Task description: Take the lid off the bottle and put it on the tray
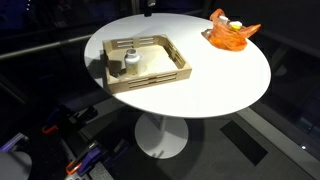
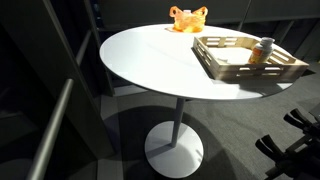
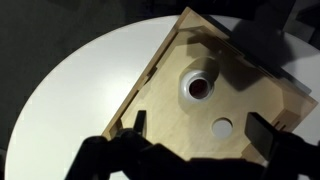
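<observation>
One bottle point(image 3: 198, 87) stands open in the wooden tray point(image 3: 165, 90), and its white lid point(image 3: 222, 127) lies flat on the tray floor just beside it. Above the tray hovers the gripper point(image 3: 200, 122), fingers spread wide and holding nothing. An orange object point(image 1: 232, 35) sits well apart on the round table point(image 1: 220, 85).

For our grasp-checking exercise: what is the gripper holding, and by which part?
Nothing: the gripper is open above the tray, and the lid lies loose beside the bottle.
</observation>
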Robot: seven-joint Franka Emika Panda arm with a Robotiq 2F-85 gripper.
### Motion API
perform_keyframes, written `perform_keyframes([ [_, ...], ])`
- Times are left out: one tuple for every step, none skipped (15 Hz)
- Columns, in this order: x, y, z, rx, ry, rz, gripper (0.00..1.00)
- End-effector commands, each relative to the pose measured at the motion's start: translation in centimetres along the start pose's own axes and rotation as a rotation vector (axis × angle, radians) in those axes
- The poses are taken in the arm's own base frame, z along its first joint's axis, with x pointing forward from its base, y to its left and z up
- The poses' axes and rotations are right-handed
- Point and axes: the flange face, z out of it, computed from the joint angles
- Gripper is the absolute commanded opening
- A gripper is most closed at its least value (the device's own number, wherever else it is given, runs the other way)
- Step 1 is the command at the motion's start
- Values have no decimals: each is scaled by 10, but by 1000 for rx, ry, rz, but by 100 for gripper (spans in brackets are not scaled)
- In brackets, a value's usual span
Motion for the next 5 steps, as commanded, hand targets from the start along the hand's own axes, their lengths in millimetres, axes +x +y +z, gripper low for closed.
perform_keyframes([
  [-9, 6, -25, 19, 11, 32, 100],
  [-5, 3, -13, 1, 12, 9, 100],
  [-6, 4, -16, 0, 16, 10, 100],
  [-6, 3, -15, 1, 13, 9, 100],
  [-6, 3, -13, 1, 9, 9, 100],
])
